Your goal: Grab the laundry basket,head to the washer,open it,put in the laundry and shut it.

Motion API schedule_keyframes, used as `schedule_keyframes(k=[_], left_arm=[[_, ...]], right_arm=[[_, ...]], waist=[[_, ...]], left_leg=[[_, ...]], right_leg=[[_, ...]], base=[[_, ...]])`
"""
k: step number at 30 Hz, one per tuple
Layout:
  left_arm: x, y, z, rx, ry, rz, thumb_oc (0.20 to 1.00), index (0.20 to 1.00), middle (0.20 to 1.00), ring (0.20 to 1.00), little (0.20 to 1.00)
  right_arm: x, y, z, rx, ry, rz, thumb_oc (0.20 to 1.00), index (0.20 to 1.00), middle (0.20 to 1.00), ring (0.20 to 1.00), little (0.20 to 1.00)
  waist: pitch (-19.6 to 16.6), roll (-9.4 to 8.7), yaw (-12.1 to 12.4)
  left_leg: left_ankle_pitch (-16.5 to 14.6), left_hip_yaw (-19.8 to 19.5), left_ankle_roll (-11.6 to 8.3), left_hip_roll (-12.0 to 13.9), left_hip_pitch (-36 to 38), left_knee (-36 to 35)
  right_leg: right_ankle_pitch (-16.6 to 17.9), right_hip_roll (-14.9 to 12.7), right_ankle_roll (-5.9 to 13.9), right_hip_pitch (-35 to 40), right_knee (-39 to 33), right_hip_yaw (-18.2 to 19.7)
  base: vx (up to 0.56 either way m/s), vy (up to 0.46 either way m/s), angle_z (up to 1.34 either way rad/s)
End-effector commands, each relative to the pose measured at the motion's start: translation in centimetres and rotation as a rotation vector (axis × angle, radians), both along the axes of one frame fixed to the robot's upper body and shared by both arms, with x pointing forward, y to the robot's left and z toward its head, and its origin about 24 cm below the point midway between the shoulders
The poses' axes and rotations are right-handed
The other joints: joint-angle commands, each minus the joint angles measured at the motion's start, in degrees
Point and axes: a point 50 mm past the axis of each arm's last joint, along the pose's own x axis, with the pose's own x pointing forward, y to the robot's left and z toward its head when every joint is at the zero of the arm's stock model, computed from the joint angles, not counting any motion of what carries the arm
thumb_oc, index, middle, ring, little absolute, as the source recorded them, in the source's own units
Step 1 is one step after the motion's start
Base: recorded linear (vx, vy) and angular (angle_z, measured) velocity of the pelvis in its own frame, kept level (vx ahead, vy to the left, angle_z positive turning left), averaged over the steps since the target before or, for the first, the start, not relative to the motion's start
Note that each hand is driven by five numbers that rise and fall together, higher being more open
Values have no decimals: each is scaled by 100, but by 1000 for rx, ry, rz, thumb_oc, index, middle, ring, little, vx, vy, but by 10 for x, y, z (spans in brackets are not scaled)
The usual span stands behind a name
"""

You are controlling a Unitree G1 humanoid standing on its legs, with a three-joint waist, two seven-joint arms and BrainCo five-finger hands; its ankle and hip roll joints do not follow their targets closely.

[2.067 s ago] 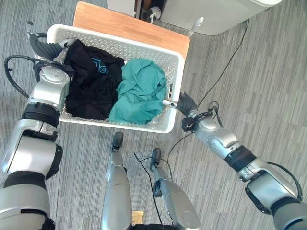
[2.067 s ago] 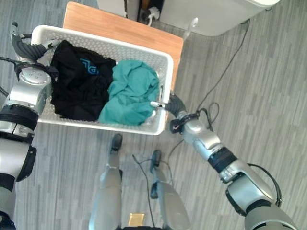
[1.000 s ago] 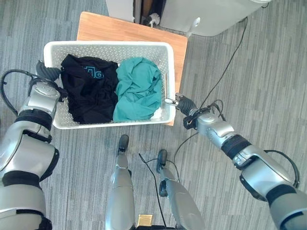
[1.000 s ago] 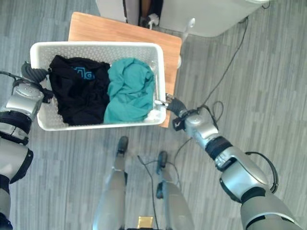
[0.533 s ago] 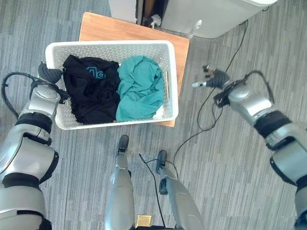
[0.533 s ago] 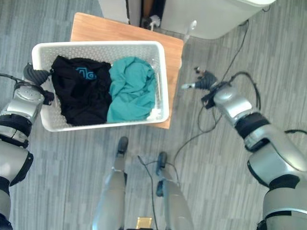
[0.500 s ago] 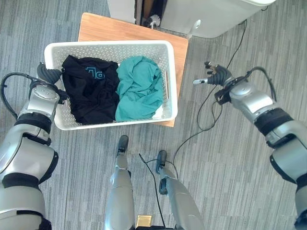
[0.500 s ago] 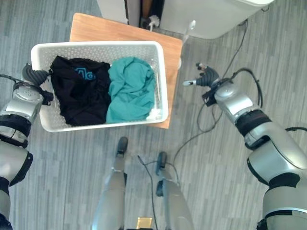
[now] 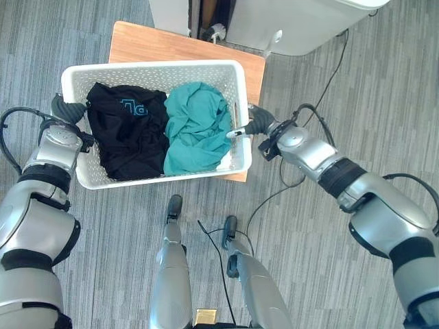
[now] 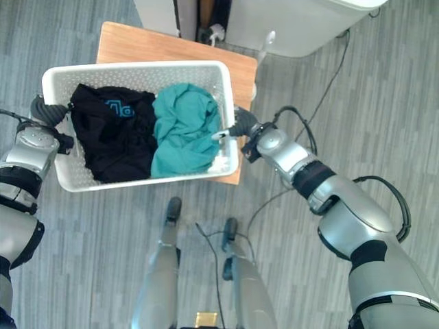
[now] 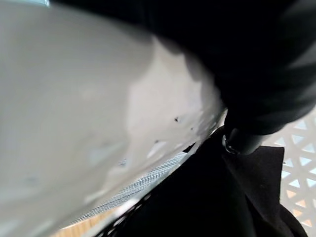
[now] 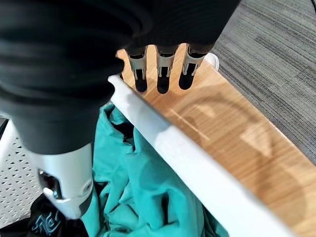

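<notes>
Our left hand (image 9: 65,110) sits at the basket (image 9: 151,68) left rim; fingers hidden, can't tell grip. White basket sits on a wooden stand (image 9: 158,48) w/ black top (image 9: 127,137) and teal cloth (image 9: 199,127) inside. Right hand (image 10: 241,127) straddles the right rim: thumb inside, fingers (image 12: 163,66) outside, still open.

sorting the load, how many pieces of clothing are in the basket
2. A black garment fills the side of the white basket toward the left hand; a teal garment lies toward the right hand. More may be hidden underneath.
</notes>
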Motion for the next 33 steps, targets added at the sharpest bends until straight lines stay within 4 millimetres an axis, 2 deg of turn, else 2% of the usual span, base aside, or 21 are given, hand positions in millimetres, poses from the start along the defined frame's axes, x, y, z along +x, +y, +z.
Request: schedule_keyframes(k=[1, 5, 9, 12, 14, 15, 18, 22, 24, 25, 26, 27, 28, 29, 33], left_arm=[[3, -9, -25, -101, 62, -51, 200, 200, 200, 200, 200], [4, -13, -28, -120, 61, -67, 200, 200, 200, 200, 200], [16, -36, -24, -131, 46, -127, 200, 200, 200, 200, 200], [27, -62, -19, -131, 33, -184, 200, 200, 200, 200, 200], [28, -67, -19, -134, 34, -191, 200, 200, 200, 200, 200], [33, -82, -21, -150, 35, -217, 200, 200, 200, 200, 200], [38, -104, -27, -189, 30, -256, 200, 200, 200, 200, 200], [41, -137, -38, -206, 34, -332, 200, 200, 200, 200, 200], [40, -142, -43, -210, 45, -342, 200, 200, 200, 200, 200], [40, -147, -47, -209, 56, -353, 200, 200, 200, 200, 200], [39, -149, -51, -210, 64, -357, 200, 200, 200, 200, 200], [39, -150, -53, -211, 68, -358, 200, 200, 200, 200, 200], [38, -151, -57, -216, 76, -357, 200, 200, 200, 200, 200], [38, -152, -56, -217, 71, -363, 200, 200, 200, 200, 200], [36, -153, -64, -204, 84, -375, 200, 200, 200, 200, 200]], right_arm=[[-4, -7, 38, 59, -93, 57, 1000, 1000, 1000, 1000, 1000], [-4, -17, 38, 27, -86, 48, 1000, 1000, 1000, 1000, 1000], [11, -25, 22, -25, -40, -72, 1000, 1000, 1000, 1000, 1000], [20, -17, 3, -34, 6, -154, 1000, 1000, 1000, 1000, 1000], [22, -14, -2, -28, 23, -175, 1000, 1000, 1000, 1000, 1000], [24, -6, -14, -17, 59, -224, 1000, 1000, 1000, 1000, 1000], [25, -1, -28, 0, 102, -290, 1000, 1000, 1000, 1000, 1000], [24, 4, -36, 33, 132, -343, 1000, 1000, 1000, 1000, 1000], [24, 4, -37, 34, 136, -353, 1000, 1000, 1000, 1000, 1000], [24, 5, -38, 28, 137, -359, 925, 925, 925, 925, 925], [24, 5, -38, 21, 135, -361, 925, 925, 925, 925, 925], [24, 3, -38, 17, 135, -369, 558, 558, 558, 558, 558], [25, 0, -38, 9, 134, -379, 435, 435, 435, 435, 435], [25, -3, -36, -1, 126, -385, 200, 200, 200, 200, 200], [26, -15, -35, -17, 114, -399, 200, 200, 200, 200, 200]], waist=[[437, -439, 52], [428, -422, 38], [486, -355, 82], [486, -303, 112], [486, -294, 121], [486, -257, 166], [486, -209, 220], [486, -112, 324], [486, -97, 338], [486, -85, 353], [486, -78, 366], [486, -75, 372], [486, -70, 381], [486, -65, 386], [486, -48, 367]], left_leg=[[-479, 23, 199, 136, 137, 264], [-493, -4, 195, 136, 110, 325], [-504, -43, 198, 105, 41, 393], [-495, -99, 215, 69, -72, 422], [-489, -109, 221, 62, -103, 428], [-474, -147, 234, 31, -165, 429], [-468, -203, 253, -27, -239, 426], [-453, -286, 280, -115, -317, 402], [-454, -298, 286, -130, -325, 406], [-459, -303, 291, -147, -337, 412], [-466, -309, 296, -156, -339, 417], [-475, -309, 300, -163, -335, 424], [-486, -304, 304, -173, -328, 434], [-503, -308, 308, -190, -323, 456], [-545, -305, 331, -226, -260, 505]], right_leg=[[664, -424, 286, 484, -737, 64], [645, -449, 283, 466, -683, 42], [664, -457, 253, 444, -703, 57], [655, -457, 235, 395, -711, 69], [654, -455, 229, 380, -711, 69], [653, -447, 218, 356, -723, 62], [639, -446, 204, 341, -737, 33], [617, -454, 197, 333, -745, -9], [610, -461, 197, 339, -744, -24], [607, -469, 198, 348, -743, -36], [605, -472, 198, 356, -741, -34], [607, -477, 198, 359, -740, -29], [609, -482, 200, 364, -734, -29], [601, -487, 200, 378, -728, -26], [575, -504, 197, 423, -670, 1]], base=[[-4, 8, -11], [-14, 12, -7], [-5, 3, -1], [0, 0, 0], [-6, 2, 3], [-5, 0, 7], [2, -9, 11], [12, -1, 10], [7, 9, 14], [1, 17, 12], [3, 21, 14], [3, 21, 8], [2, 19, 6], [0, 0, 0], [0, 7, 2]])
